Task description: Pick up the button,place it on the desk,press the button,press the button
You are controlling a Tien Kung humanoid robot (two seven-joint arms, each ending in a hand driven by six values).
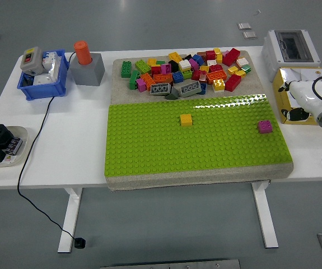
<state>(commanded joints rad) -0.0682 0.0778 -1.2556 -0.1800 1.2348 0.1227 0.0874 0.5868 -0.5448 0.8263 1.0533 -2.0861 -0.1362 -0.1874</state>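
A grey button box (31,60) with a green and a red push button lies tilted in the blue bin (42,90) at the table's far left, on top of white parts. Its black cable (31,147) runs down over the table edge. An orange round button (83,52) stands on a grey block (91,73) beside the bin. My right hand (293,100), white with dark fingertips, hovers at the right edge over a yellow carton (304,74), far from the bin, fingers relaxed and holding nothing. The left arm is out of sight.
A green studded baseplate (149,145) fills the middle, carrying a yellow brick (186,119) and a magenta brick (265,126). A pile of several loose bricks (189,70) lies behind it. A white electrical box (291,49) stands far right. A small tray (22,134) with black parts sits near left.
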